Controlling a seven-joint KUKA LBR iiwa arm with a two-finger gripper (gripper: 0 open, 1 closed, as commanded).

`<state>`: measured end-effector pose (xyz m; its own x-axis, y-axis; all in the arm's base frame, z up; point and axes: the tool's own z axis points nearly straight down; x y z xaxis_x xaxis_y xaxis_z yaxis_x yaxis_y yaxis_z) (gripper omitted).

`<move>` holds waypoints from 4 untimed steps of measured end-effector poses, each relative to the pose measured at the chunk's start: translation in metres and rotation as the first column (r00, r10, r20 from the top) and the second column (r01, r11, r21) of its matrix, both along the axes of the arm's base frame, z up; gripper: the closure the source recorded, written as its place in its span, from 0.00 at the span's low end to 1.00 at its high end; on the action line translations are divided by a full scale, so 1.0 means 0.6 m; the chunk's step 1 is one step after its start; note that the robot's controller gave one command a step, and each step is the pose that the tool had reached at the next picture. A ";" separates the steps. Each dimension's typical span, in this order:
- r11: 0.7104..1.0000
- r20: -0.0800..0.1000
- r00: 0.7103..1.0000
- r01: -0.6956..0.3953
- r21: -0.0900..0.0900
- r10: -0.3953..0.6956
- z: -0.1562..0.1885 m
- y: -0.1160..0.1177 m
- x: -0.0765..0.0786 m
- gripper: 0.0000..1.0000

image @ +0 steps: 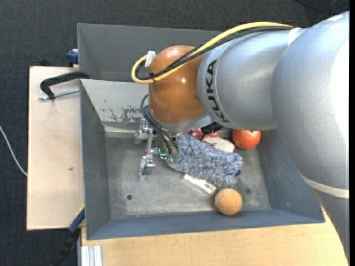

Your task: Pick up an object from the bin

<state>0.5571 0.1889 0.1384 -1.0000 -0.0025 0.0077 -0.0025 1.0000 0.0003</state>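
Observation:
My gripper hangs low over the bin floor in its left-middle part, below the orange cover. Its two metal fingers stand apart, open, with nothing between them. Just right of the fingers lies a blue and white woolly cloth, its left end touching or nearly touching the gripper's body. A white pen-like stick pokes out from under the cloth's lower edge.
A tan ball rests near the front wall. A red round fruit and a red and white thing lie behind the cloth, partly under the arm. Bare floor stretches left of and in front of the gripper.

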 end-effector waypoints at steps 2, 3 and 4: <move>0.996 0.011 0.996 0.089 0.003 -0.089 -0.068 -0.086 0.035 0.00; 0.995 0.011 0.995 0.102 0.003 -0.102 -0.078 -0.098 0.038 0.00; 0.999 0.009 0.999 -0.038 0.000 0.038 -0.082 -0.200 0.049 0.00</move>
<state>0.5867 0.0691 0.0893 -0.9992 -0.0409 -0.0011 -0.0409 0.9992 0.0003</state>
